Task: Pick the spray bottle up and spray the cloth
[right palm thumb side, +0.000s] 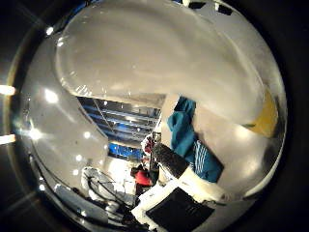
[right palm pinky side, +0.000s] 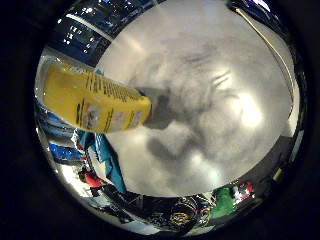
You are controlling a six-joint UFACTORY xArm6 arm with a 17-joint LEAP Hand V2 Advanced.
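While the little-finger view shows the bottle (right palm pinky side: 95, 102) lifted off the table (right palm pinky side: 200, 110), close against the palm, the cloth (right palm pinky side: 107, 155) lies below near the edge. Thumb view: hand (right palm thumb side: 186, 186) curls round the bottle's clear upper body, cloth beyond. Pickup looks done; spraying remains.

The spray bottle (right palm pinky side: 95, 102) is cut off at the left edge; its nozzle is hidden. The cloth (right palm thumb side: 190, 140) is partly hidden behind the bottle's blurred body.

White hand (right palm thumb side: 186, 191) segments, black textured fingertip, dark panel
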